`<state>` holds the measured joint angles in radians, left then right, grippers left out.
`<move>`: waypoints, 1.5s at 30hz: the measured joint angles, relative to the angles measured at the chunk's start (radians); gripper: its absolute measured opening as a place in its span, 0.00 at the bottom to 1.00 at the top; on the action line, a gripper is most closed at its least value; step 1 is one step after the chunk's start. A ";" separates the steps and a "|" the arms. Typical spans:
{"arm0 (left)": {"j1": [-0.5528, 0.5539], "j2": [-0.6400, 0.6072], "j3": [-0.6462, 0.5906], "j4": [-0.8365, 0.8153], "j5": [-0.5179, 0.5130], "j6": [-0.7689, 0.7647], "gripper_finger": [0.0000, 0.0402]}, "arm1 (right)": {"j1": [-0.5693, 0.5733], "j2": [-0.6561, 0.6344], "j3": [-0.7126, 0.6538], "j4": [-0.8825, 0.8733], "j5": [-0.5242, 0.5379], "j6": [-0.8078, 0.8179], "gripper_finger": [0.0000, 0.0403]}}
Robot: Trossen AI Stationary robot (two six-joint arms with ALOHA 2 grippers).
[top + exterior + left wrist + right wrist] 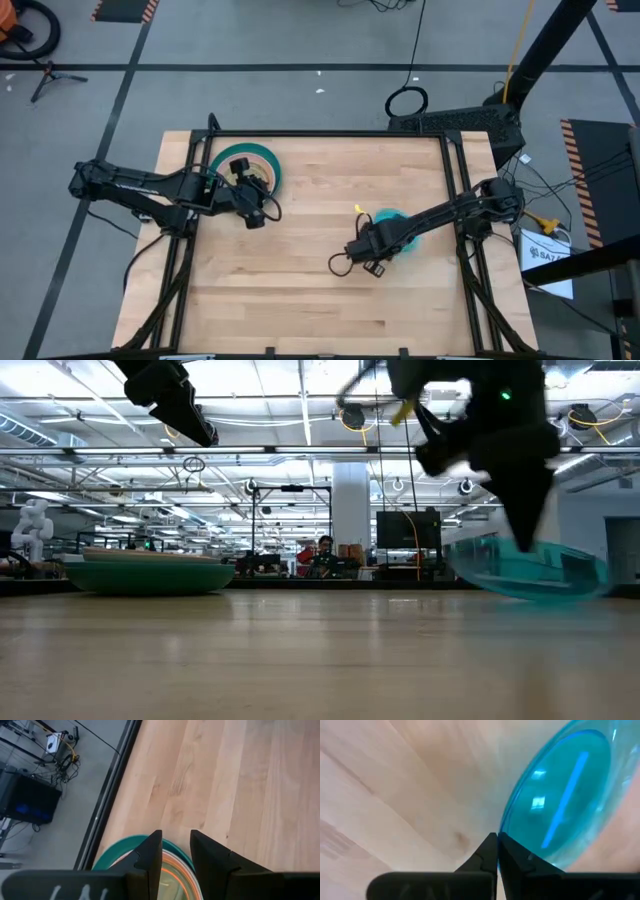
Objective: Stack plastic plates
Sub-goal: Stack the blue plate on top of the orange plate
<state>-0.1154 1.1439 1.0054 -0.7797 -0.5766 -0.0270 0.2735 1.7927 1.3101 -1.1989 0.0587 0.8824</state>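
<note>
The right claw (497,851) is pinched tight on the rim of a translucent blue plate (565,800); in the right wrist view its two dark fingers meet at the plate's edge with no gap between them. Seen from above, that blue plate (392,228) sits toward the desk's right side, well apart from the stack of plates (252,166) near the back-left corner of the wooden desk (320,300), and most of it is hidden under the right arm. The low view adds what the overhead cannot: the blue plate (530,568) is tilted, one edge raised, with the right claw (525,525) lifting it from above.

The left claw (256,212) hangs just beside the stack, on the side nearer the desk's front. Its fingers (150,860) stand narrowly parted with nothing between them, as the left wrist view shows, and past them lies the stack's rim (117,851): a dark green outer plate with teal and orange edges nested inside. From overhead, the green and pale orange rings are clear, the arm covering part of the middle. In the low view the stack (148,572) is a flat, shallow mound on the desk, and the left claw (185,408) sits high above it, clear of the plates.

A person (324,552) sits far behind the desk in the room beyond.
</note>
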 joint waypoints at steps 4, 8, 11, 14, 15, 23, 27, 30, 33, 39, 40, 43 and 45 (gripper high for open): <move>0.000 0.000 0.000 0.000 0.000 0.018 0.27 | -0.024 0.000 0.093 0.001 0.177 -0.165 0.00; 0.000 0.000 0.000 0.000 0.000 0.018 0.27 | -0.058 -0.001 0.152 0.064 0.286 -0.437 0.00; 0.000 0.000 0.000 -0.008 0.000 0.023 0.27 | -0.087 -0.001 0.158 0.204 0.299 -0.700 0.00; 0.000 0.000 0.000 -0.029 -0.001 0.025 0.27 | -0.122 0.008 0.159 0.364 0.334 -0.905 0.00; -0.003 -0.001 0.000 -0.039 -0.005 0.025 0.27 | -0.137 0.016 0.159 0.415 0.334 -0.970 0.00; -0.032 -0.180 -0.113 0.043 -0.060 0.082 0.27 | -0.243 0.085 0.190 0.695 0.336 -1.365 0.00; -0.032 -0.319 -0.121 0.110 -0.122 0.068 0.27 | -0.287 0.174 0.309 0.690 0.334 -1.493 0.00; -0.031 -0.410 -0.133 0.153 -0.141 0.050 0.27 | -0.309 0.261 0.431 0.683 0.334 -1.613 0.00; -0.031 -0.476 -0.146 0.155 -0.165 0.025 0.27 | -0.322 0.356 0.565 0.645 0.334 -1.726 0.00; -0.031 -0.549 -0.176 0.152 -0.196 0.017 0.27 | -0.327 0.530 0.798 0.618 0.333 -1.925 0.00; -0.031 -0.553 -0.177 0.152 -0.196 0.017 0.27 | -0.328 0.556 0.826 0.614 0.333 -1.954 0.00; -0.031 -0.564 -0.178 0.150 -0.198 0.017 0.27 | -0.328 0.617 0.889 0.617 0.332 -2.036 0.00; -0.031 -0.564 -0.178 0.149 -0.200 0.017 0.27 | -0.329 0.647 0.916 0.623 0.333 -2.081 0.00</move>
<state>-0.1463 0.5802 0.8276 -0.6312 -0.7763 -0.0097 -0.0551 2.4401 2.2260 -0.5762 0.3912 -1.1990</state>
